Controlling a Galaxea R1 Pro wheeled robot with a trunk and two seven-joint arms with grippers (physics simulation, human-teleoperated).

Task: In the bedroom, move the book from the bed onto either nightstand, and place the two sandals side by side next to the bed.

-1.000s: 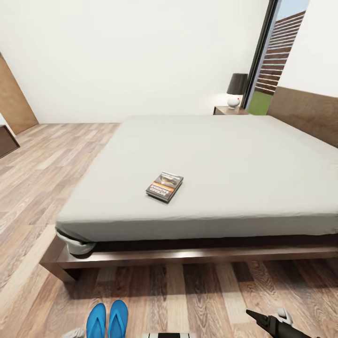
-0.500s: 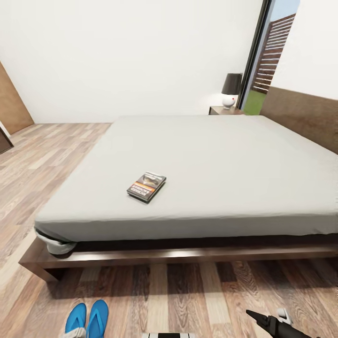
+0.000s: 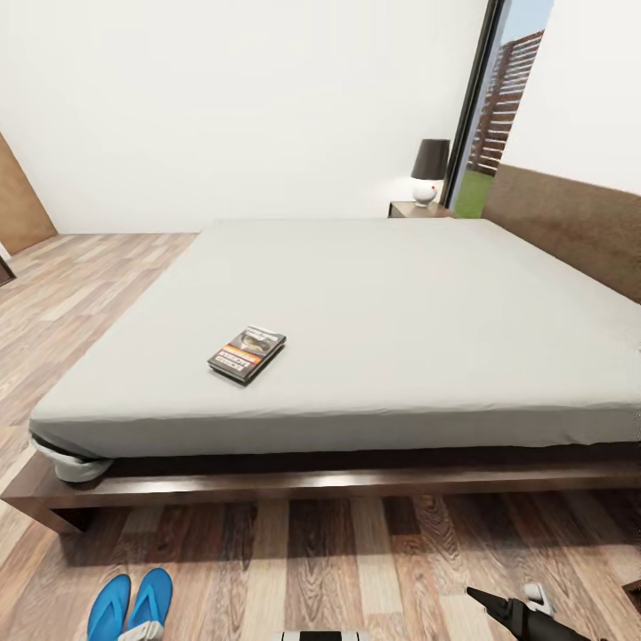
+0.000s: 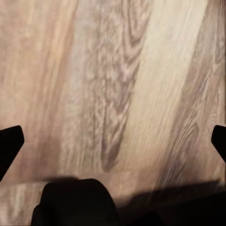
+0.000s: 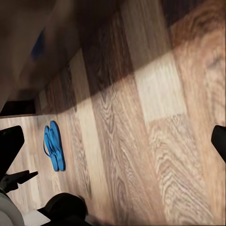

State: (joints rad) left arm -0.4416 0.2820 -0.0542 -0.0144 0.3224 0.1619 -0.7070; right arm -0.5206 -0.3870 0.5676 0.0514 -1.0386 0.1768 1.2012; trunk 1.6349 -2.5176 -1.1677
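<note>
The book [image 3: 247, 353] lies flat on the bed [image 3: 392, 303], left of centre in the head view. Two sandals [image 3: 131, 607] sit side by side at lower left on the floor [image 3: 356, 561]. Both grippers' fingers spread wide, holding nothing.

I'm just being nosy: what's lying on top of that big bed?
Only a small dark book, flat on the grey mattress of the bed, near its foot edge. The rest of the mattress is bare. Anything beneath the book is covered, so I cannot tell.
</note>
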